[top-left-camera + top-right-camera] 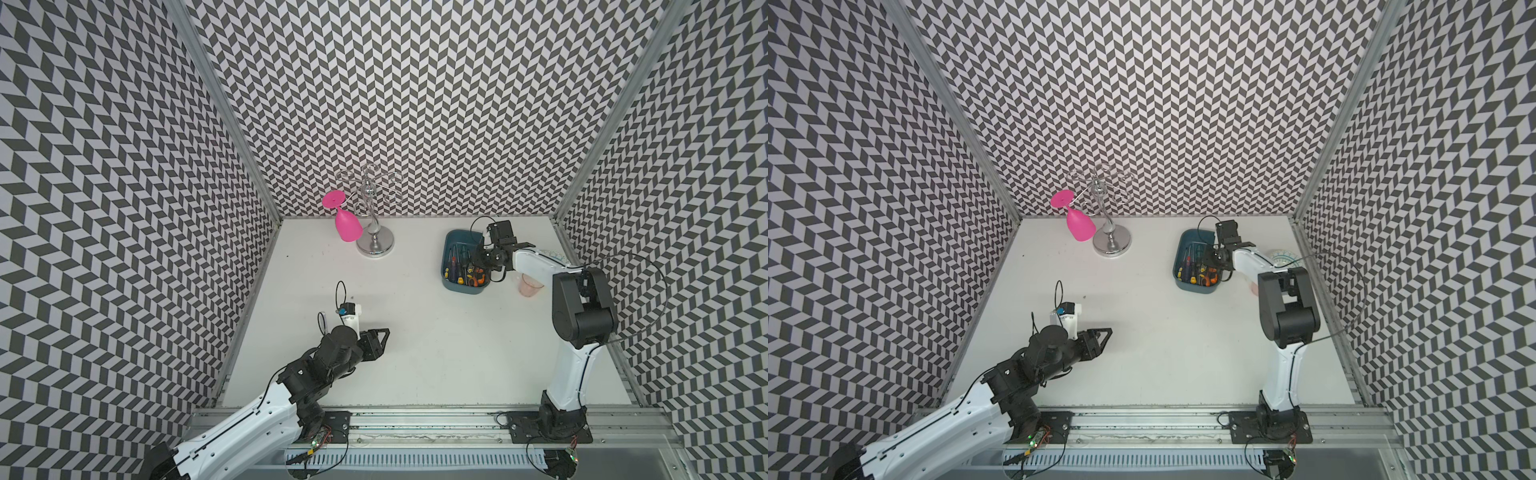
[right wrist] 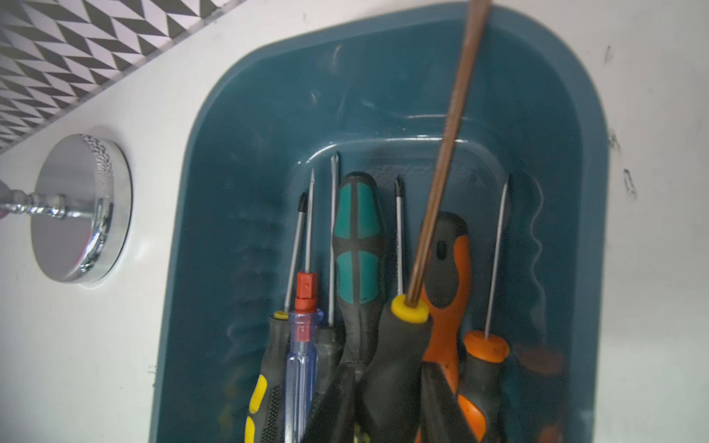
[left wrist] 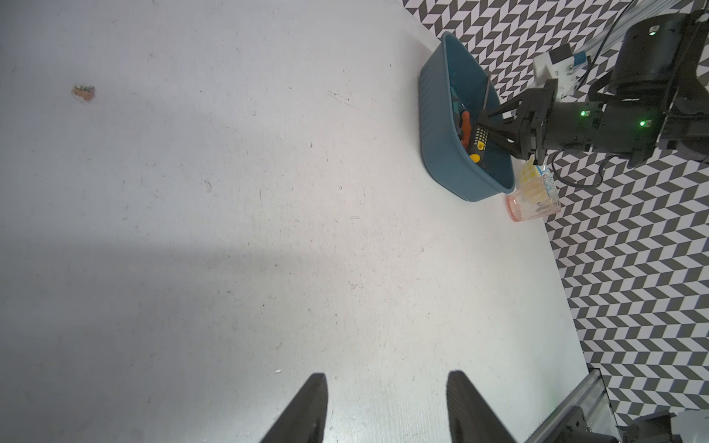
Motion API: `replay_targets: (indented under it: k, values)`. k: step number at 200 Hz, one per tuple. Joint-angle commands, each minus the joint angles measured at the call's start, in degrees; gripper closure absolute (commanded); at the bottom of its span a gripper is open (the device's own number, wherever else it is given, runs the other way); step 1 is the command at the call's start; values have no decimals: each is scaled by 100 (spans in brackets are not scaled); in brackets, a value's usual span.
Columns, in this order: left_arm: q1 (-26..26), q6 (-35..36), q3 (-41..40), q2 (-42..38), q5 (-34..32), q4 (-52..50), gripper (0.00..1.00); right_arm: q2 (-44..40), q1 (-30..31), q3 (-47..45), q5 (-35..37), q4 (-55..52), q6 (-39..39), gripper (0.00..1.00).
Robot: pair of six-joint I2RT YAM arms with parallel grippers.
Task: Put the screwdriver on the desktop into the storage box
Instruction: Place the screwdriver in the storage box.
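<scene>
- Screwdriver (image 2: 403,337): black handle, yellow collar, stiff metal shaft. Judged light, handle-heavy and not fragile; the textured handle is the place to grip.
- Right gripper (image 2: 387,383) is clamped on that handle, over the other screwdrivers (image 2: 358,237) in the storage box (image 2: 268,115).
- Box sits at 2 o'clock on the table (image 1: 415,332).
- Left gripper (image 3: 387,377), 8 o'clock: jaws apart, empty.

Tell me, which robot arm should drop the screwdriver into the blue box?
Right. The right gripper holds the screwdriver directly over the storage box. The left gripper is open, empty and far away over the desktop.
</scene>
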Motion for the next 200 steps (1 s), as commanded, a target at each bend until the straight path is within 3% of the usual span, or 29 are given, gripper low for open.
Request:
replay_targets:
  k: [1,105,200]
  values:
    - [27,-20,-33,-103,-10,29,47,114,-29,3,-207,35,51,83]
    - [44,-38,-134,-125,27,117,47,-1062,-59,-445,-383,-17,-70,91]
    - [45,-82,-209,-161,66,177,47,-714,-111,-522,50,-204,-296,90]
